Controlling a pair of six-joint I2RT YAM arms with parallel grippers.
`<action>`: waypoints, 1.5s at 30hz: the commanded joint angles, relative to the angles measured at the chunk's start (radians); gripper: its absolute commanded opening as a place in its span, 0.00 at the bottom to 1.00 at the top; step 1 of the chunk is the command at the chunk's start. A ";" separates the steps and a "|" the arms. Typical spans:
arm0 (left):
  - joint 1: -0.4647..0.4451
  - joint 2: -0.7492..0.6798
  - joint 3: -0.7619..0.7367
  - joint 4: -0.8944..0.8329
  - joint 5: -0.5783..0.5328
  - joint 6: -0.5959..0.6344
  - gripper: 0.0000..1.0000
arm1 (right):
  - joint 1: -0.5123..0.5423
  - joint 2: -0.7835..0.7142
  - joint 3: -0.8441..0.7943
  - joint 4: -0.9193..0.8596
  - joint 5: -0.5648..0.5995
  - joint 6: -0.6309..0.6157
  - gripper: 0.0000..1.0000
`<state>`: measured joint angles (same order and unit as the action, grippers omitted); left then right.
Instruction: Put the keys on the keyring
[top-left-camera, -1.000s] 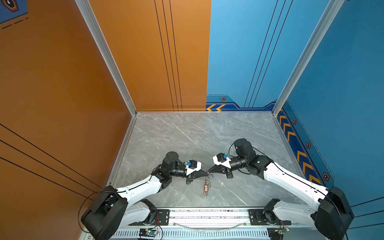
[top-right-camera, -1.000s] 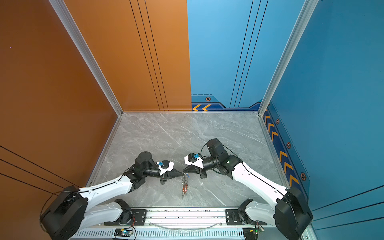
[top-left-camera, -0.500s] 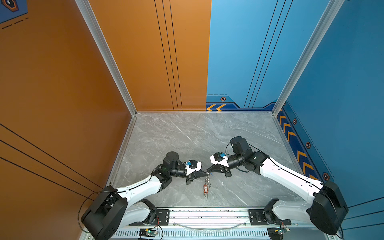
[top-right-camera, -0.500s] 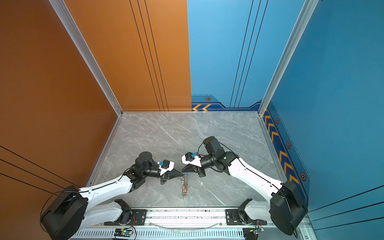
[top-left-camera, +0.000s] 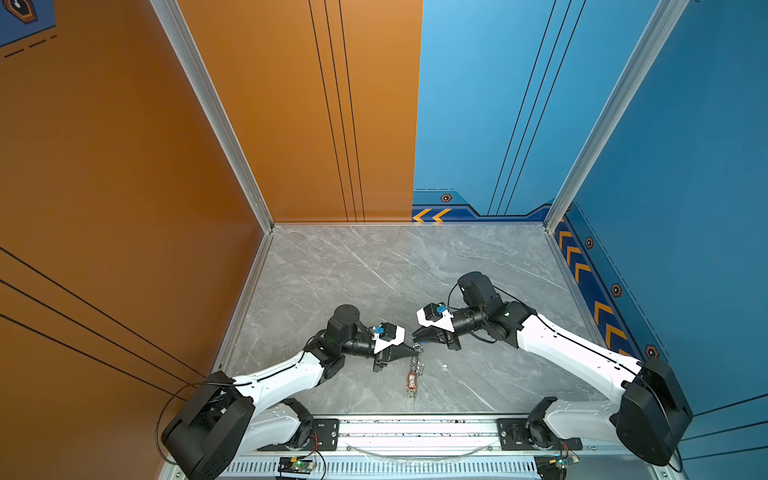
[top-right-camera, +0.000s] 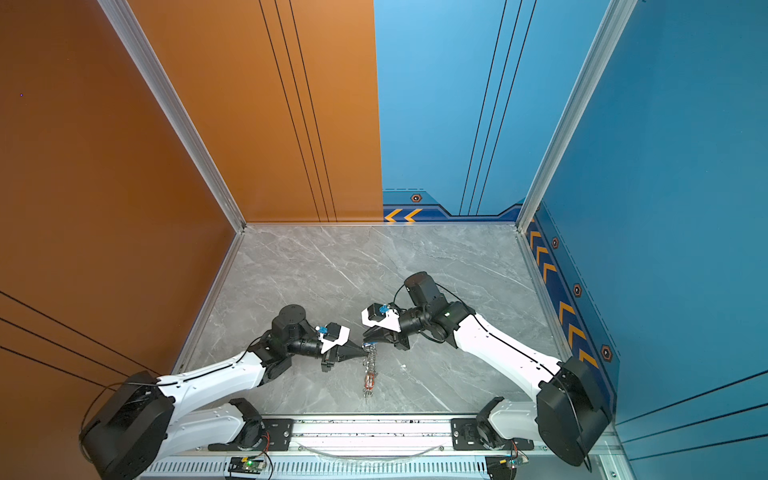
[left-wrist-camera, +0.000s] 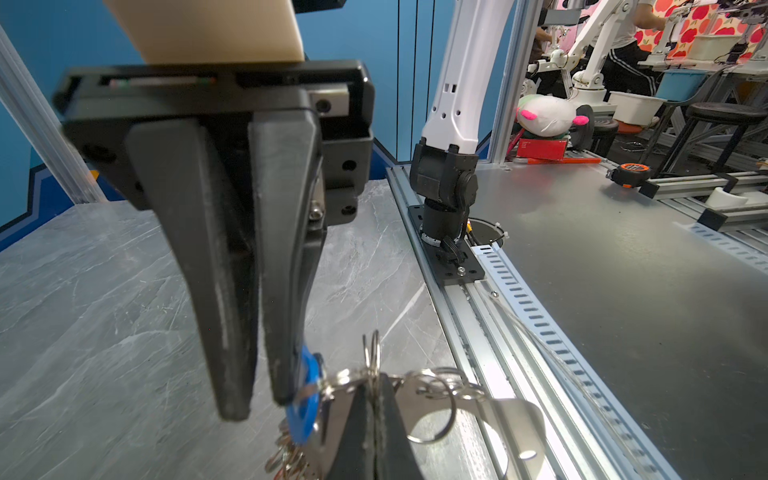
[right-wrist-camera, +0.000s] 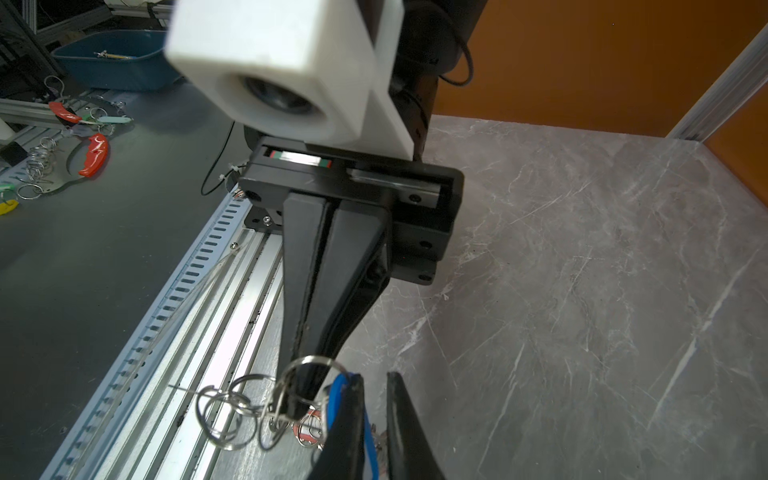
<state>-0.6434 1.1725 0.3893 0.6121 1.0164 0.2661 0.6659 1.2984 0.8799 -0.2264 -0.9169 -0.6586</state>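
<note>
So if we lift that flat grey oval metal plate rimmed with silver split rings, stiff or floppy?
The plate itself looks rigid. Held by a split ring in the left gripper, it will probably dangle and swing. The red-tagged keys likely jangle below.

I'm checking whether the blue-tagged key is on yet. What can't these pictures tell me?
- Left wrist view: how the blue tag links on, hidden by a right gripper finger and overlapping rings.
- Same view: keyring cut off by the bottom edge.
- Both top views: hanging keys too small.
- Right wrist view: red tags partly behind the right gripper's fingers.
</note>
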 joint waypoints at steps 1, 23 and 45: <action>-0.009 -0.017 0.011 0.021 0.043 0.010 0.00 | 0.003 0.006 0.021 0.016 0.038 -0.018 0.16; -0.009 -0.057 -0.018 0.020 -0.102 0.053 0.00 | 0.028 -0.270 -0.172 0.174 0.125 0.239 0.25; -0.009 -0.071 -0.026 0.020 -0.132 0.059 0.00 | 0.107 -0.206 -0.144 0.086 0.233 0.169 0.22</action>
<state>-0.6449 1.1233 0.3744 0.6098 0.8890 0.3111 0.7670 1.0828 0.7204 -0.1032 -0.6945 -0.4744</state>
